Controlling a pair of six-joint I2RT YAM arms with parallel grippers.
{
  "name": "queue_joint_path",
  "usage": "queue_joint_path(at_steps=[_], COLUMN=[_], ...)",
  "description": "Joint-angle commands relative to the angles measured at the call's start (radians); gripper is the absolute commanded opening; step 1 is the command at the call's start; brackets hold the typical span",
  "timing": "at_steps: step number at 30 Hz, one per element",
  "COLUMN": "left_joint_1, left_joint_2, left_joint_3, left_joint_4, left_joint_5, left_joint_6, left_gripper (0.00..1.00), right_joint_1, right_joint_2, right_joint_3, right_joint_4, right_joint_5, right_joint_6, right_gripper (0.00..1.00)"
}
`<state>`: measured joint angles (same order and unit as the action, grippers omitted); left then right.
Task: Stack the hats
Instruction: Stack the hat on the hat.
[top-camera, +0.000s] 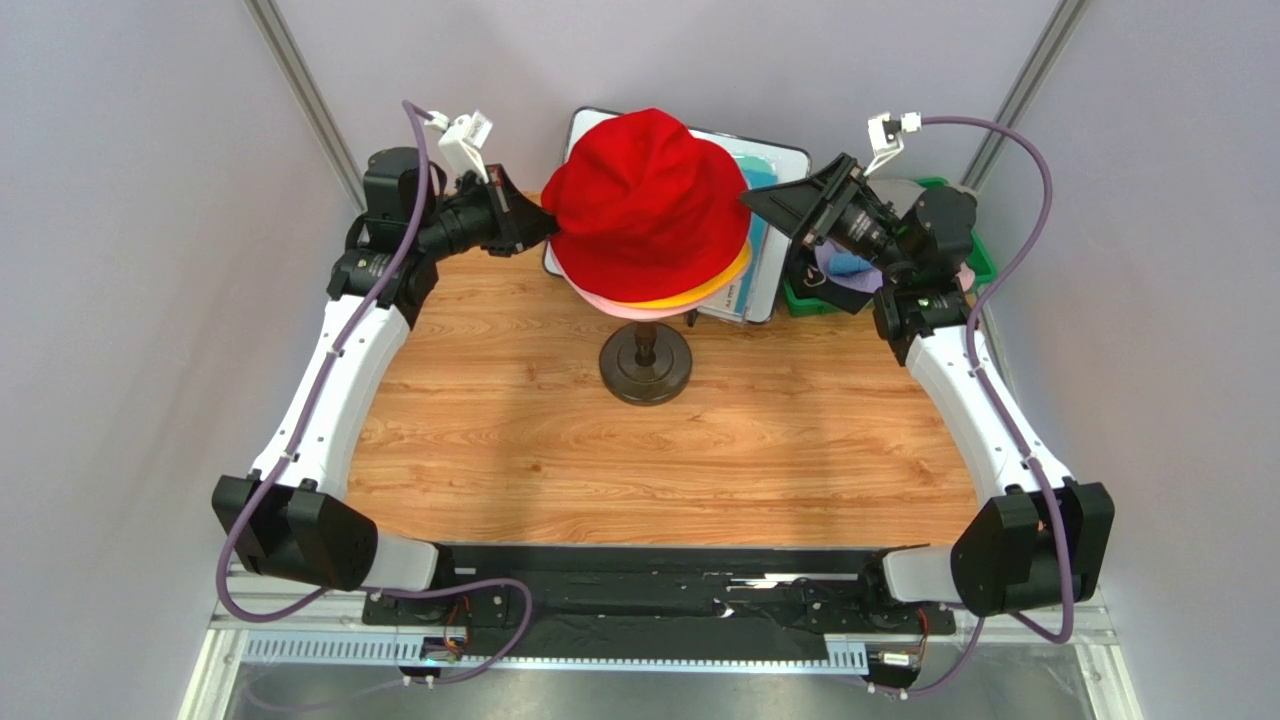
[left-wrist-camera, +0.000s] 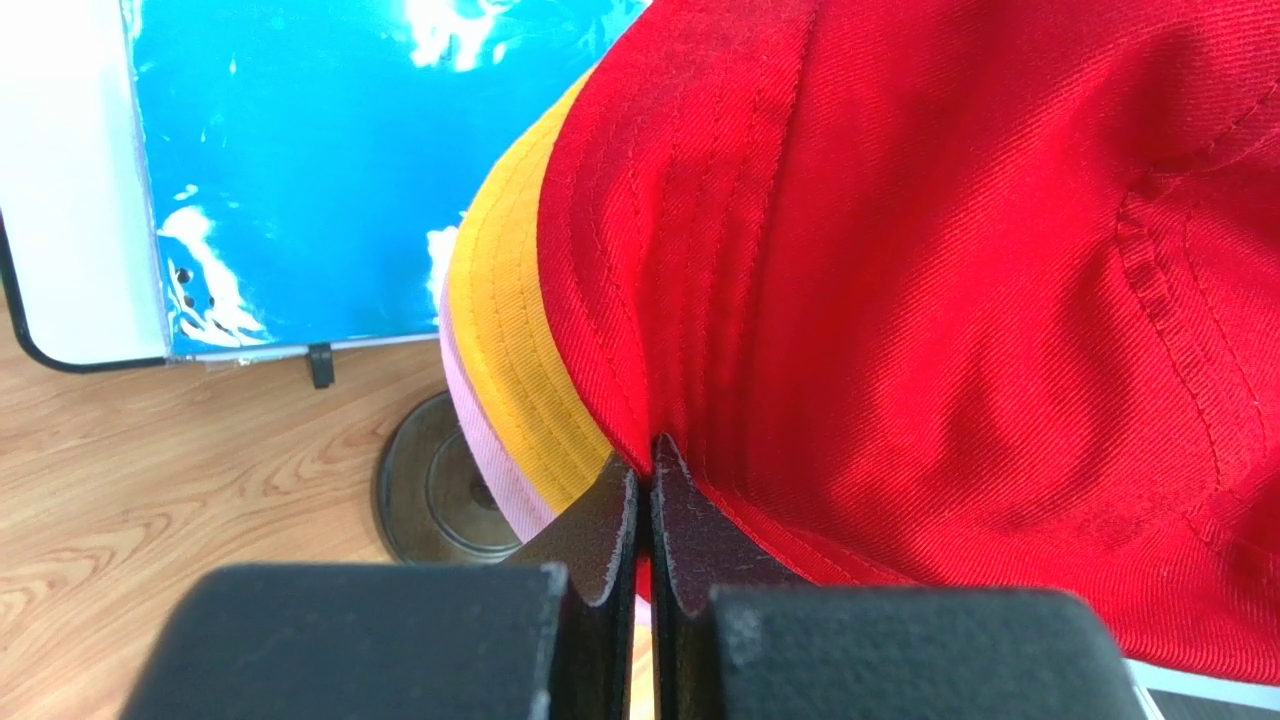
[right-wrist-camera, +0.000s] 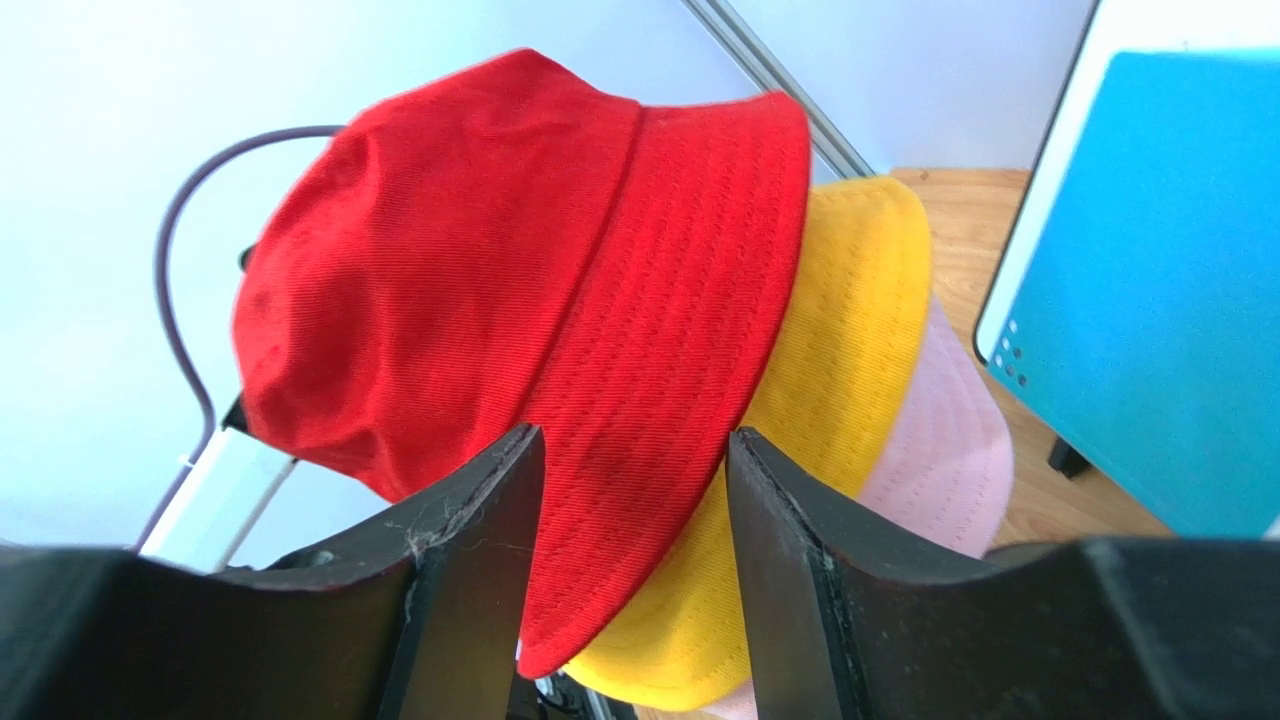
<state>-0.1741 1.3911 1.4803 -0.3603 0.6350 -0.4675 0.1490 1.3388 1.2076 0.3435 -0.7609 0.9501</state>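
Note:
Three hats are stacked on a stand at the back middle of the table: a red hat on top, an orange-yellow hat under it, and a pink hat lowest. My left gripper is at the stack's left side, shut on the red hat's brim; the orange-yellow and pink brims lie just below the fingertips. At the stack's right side my right gripper stands open. The red brim hangs between its fingers without being pinched.
The stand's dark round base rests on the wooden table. A teal sheet in a white frame stands behind the stack. A green bin with more cloth sits behind the right arm. Grey walls close in on both sides.

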Motion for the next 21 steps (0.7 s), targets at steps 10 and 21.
queue_joint_path(at_steps=[10,21], left_joint_1=[0.007,0.019], left_joint_2=[-0.004,-0.038], left_joint_3=[-0.017,-0.084], left_joint_4=[-0.026,0.003], left_joint_5=[0.026,0.006], left_joint_6=[0.01,0.0], left_gripper=[0.0,0.0], right_joint_1=[0.015,0.014], right_joint_2=[0.091,0.072], right_joint_3=[0.046,-0.028], right_joint_4=[0.038,-0.182], right_joint_5=[-0.058,0.107], right_joint_6=[0.064,-0.063], right_gripper=[0.3,0.0])
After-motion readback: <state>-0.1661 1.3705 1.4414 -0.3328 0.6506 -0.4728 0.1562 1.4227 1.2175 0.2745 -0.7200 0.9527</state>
